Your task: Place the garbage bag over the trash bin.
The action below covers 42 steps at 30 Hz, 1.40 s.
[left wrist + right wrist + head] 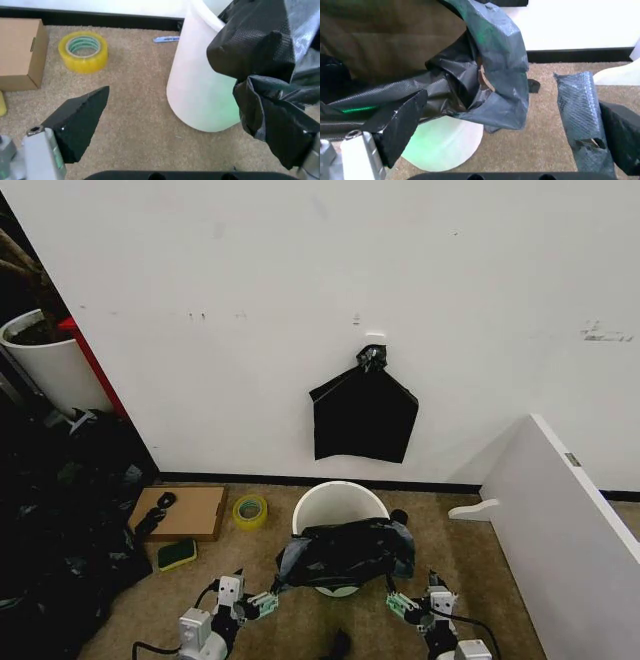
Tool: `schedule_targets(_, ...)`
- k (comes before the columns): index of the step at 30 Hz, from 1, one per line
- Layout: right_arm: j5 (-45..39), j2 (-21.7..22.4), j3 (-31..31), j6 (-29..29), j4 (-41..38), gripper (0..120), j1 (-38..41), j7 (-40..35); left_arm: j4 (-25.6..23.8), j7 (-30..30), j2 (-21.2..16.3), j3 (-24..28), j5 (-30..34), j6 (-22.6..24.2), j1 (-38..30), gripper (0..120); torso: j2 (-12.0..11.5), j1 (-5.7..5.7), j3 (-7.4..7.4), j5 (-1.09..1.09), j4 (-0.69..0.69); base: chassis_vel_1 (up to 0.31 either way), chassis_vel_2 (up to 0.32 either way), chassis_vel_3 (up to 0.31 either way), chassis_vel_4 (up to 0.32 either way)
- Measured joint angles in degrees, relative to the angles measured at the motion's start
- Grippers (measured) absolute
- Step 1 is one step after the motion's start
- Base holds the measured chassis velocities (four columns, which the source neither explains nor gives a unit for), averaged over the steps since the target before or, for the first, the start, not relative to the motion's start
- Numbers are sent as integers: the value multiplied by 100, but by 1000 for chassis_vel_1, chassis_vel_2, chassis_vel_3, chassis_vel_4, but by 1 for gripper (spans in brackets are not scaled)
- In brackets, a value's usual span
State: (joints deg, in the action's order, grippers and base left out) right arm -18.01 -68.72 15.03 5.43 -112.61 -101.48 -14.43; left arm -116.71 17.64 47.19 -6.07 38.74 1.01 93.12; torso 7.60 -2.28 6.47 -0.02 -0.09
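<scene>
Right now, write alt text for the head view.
A black garbage bag is draped across the near rim of a white trash bin on carpet, with the left gripper and right gripper at its two ends. A smaller black bag hangs on the wall behind.

L gripper (pixel 268 601), R gripper (pixel 397 604) agape

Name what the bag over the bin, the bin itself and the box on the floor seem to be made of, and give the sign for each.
Bag: thin black plastic film, glossy; it crinkles and folds loosely. Bin: white plastic, probably; smooth, slightly shiny wall, plain rim. Box: brown cardboard by its look; matt, flat panels, sharp folded edges.
</scene>
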Motion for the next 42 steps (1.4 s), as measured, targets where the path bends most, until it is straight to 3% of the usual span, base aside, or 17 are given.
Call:
schedule_targets(14, 104, -65, -36, -19, -14, 100, 38, 8, 343, -118, -123, -81, 3, -310, -260, 100, 0, -1, 1, 0, 0, 0, 0, 0, 0)
schedule_targets(22, 114, -50, -32, -11, -101, 100, 49, 27, 538, -526, -391, -82, -504, -605, -352, 100, 0, -1, 1, 0, 0, 0, 0, 0, 0)
schedule_targets(32, 628, -16, -146, 137, -99, 100, -20, 244, 778, -556, -411, -56, -807, -755, -428, 100, 0, -1, 1, -1, -1, 0, 0, 0, 0)
schedule_targets(42, 1331, -132, -818, -198, 490, 100, 1122, -97, 788, -532, -291, 8, -853, -785, -413, 100, 0, -1, 1, 0, 2, 0, 0, 0, 0)
